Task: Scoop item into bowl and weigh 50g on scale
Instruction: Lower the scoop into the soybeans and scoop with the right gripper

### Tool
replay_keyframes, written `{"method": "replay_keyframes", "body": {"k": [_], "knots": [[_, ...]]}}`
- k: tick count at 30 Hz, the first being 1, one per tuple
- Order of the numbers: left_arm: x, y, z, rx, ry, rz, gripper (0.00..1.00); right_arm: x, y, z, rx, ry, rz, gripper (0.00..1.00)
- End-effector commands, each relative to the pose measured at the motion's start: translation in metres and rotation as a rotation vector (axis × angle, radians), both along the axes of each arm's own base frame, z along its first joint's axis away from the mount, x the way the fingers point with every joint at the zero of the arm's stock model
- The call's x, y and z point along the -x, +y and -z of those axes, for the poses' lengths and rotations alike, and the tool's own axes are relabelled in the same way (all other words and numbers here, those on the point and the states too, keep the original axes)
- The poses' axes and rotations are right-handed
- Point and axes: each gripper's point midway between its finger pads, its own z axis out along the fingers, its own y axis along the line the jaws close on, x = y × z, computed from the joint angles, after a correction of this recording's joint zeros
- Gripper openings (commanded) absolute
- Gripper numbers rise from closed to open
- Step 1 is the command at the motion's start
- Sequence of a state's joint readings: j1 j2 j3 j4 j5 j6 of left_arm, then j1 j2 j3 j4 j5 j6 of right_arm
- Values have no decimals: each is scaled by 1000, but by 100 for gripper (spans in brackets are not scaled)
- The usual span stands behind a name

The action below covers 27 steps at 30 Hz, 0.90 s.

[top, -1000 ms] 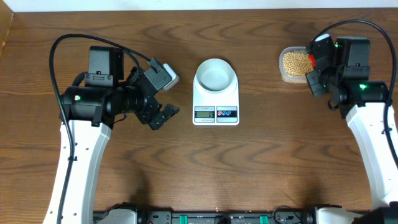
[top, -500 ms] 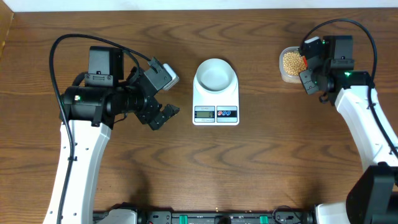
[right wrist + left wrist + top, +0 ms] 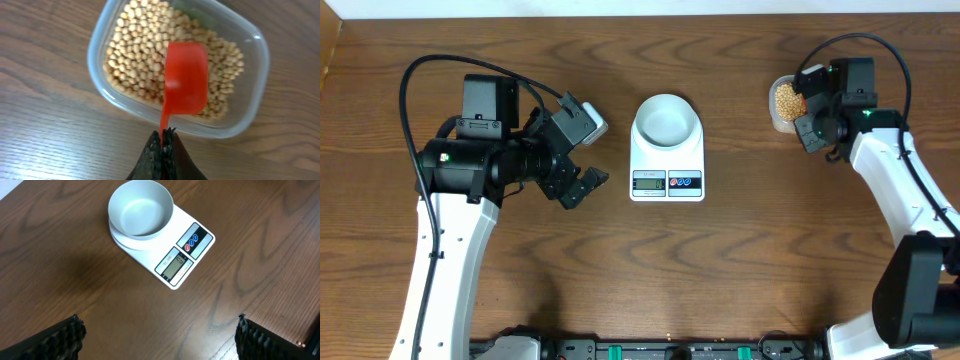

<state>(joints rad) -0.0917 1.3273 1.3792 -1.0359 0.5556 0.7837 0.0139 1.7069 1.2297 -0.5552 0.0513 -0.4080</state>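
Closest to its wrist camera, the right gripper (image 3: pixel 162 149) has its 2 dark, ribbed fingers pressed together on the thin, flat handle of a red plastic scoop (image 3: pixel 186 77). The scoop's boxy, round-cornered cup hangs past the fingertips over a clear plastic tub (image 3: pixel 251 95) with rounded corners and a glossy rim. Whether the cup touches what lies below it cannot be told. In the tub lie the beans (image 3: pixel 137 55), small, round, smooth and tan-yellow, loosely heaped across most of its floor.

The left gripper (image 3: pixel 159 336) is spread wide, its 2 black, nubbed pads at the bottom corners of the left wrist view, above the surface (image 3: pixel 75 280), a dark brown wood-grain top with wavy streaks. Beyond it sits the scale (image 3: pixel 155 255), a flat white rectangle with a small grey display (image 3: pixel 176 266) and 3 round buttons (image 3: pixel 188 246), 1 red and 2 blue, along its front edge. On the round platform at its far end stands the bowl (image 3: pixel 141 210), round, matte, pale white and upright.

From overhead, the scale lies mid-surface, the left gripper well apart to its left, and the tub at the far right under the right gripper
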Motion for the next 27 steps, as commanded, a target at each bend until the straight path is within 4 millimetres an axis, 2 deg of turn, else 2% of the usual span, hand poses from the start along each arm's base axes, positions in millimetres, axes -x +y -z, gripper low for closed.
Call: {"method": "replay_keyframes", "body": {"k": [1, 12, 27], "knots": [[-1, -1, -7, 12, -19, 11, 98, -2, 12, 7, -107, 21, -7, 1], [-1, -1, -7, 12, -19, 11, 98, 0, 12, 26, -231, 74, 48, 1], [-1, -2, -8, 13, -19, 11, 98, 0, 7, 23, -391, 85, 162, 1]]}}
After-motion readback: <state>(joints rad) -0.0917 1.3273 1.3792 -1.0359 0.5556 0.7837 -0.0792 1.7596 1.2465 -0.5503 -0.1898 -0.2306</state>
